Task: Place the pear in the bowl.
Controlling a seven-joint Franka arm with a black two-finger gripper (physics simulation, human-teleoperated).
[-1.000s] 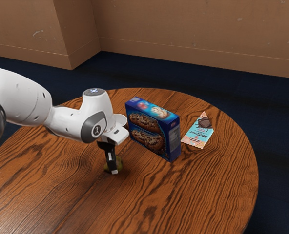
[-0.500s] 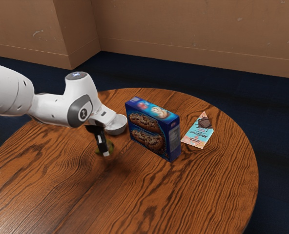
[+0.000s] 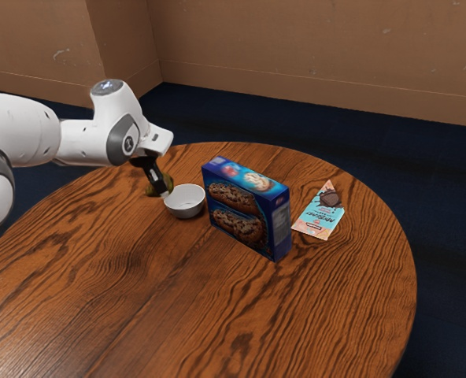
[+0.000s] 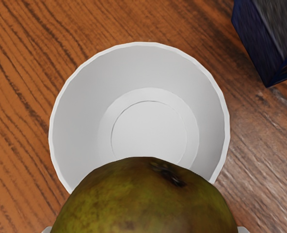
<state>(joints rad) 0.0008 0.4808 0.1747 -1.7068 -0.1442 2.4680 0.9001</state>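
Note:
My gripper [image 3: 160,189] is shut on the pear [image 3: 149,190], which it holds off the table at the exterior view's left of the bowl [image 3: 186,206]. The white bowl stands upright on the table with nothing seen inside it. In the wrist view the brown-green pear [image 4: 143,201] looms large and covers part of the bowl's rim, while the inside of the bowl [image 4: 148,131] shows beyond it. The tips of my fingers show at both sides of the pear.
A blue cookie box [image 3: 247,211] stands on the round wooden table [image 3: 312,315] close to the bowl; its corner [image 4: 269,43] shows in the wrist view. Farther to the exterior view's right lies a light-blue and pink chocolate packet [image 3: 321,214].
My gripper has risen from the table with the pear and moved toward the exterior view's upper left, near the bowl. More of the bowl is uncovered. Box and packet are unmoved.

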